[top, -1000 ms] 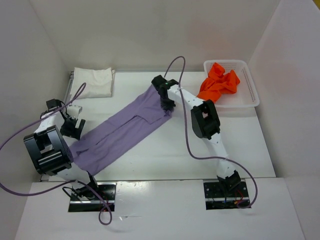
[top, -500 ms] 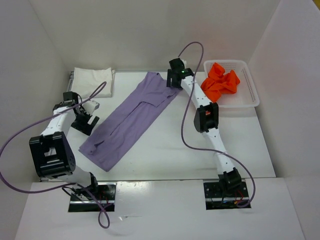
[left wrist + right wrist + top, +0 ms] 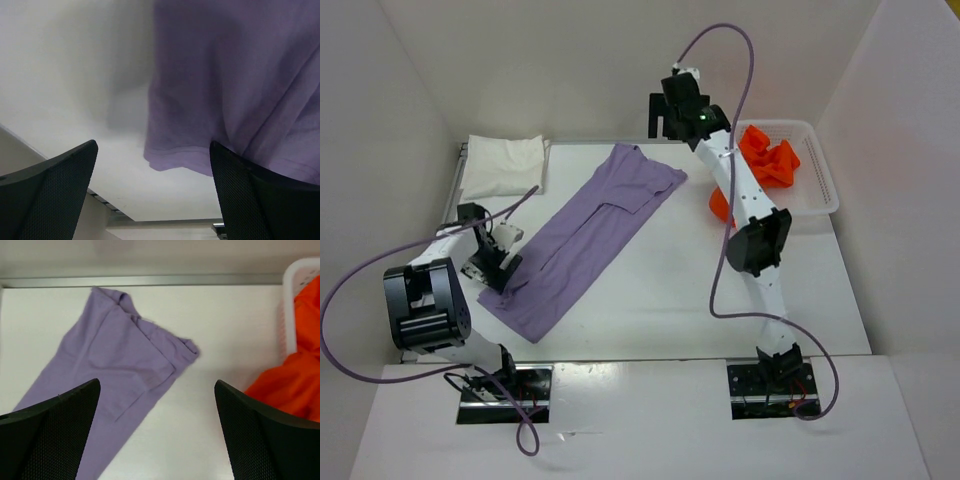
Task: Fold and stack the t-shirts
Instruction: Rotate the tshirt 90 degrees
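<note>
Holding left hand (image 3: 153, 144) and right hand (image 3: 157, 382) wide apart, empty, we let the lavender t-shirt (image 3: 582, 238) lie flat for folding.

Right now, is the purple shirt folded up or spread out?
Half folded. The purple shirt lies flat on the table as a long narrow strip, its sides laid over the middle, not yet folded short.
</note>
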`<state>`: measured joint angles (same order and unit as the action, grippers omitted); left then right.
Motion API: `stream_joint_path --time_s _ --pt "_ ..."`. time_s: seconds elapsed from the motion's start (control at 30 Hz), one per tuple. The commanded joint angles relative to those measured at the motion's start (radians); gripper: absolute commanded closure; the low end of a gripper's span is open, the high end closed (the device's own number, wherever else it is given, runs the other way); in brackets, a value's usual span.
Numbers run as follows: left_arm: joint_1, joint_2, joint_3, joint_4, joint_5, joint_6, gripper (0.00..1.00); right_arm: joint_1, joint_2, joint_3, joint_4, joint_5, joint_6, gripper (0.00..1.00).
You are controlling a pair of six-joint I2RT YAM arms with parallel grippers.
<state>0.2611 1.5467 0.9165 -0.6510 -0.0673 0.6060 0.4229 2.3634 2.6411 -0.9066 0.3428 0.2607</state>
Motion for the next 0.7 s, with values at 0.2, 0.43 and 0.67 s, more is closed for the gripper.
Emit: stream_joint_path --time_s 0.2,0.43,0.67 --pt "0.004 -0.051 -0.103 0.053 0.029 0.075 0.05 0.025 -0.745 -0.838 0.322 0.191 -0.195 0.01" --pt "-0.019 -0.008 -0.077 0.01 0.113 0.075 0.43 0.034 -0.424 -0.644 0.229 0.03 -0.051 0.01" --pt "-0.268 -0.072 -0.12 -0.068 0.172 0.236 0.88 0.024 -0.364 -0.524 0.176 -0.005 -0.028 0.01"
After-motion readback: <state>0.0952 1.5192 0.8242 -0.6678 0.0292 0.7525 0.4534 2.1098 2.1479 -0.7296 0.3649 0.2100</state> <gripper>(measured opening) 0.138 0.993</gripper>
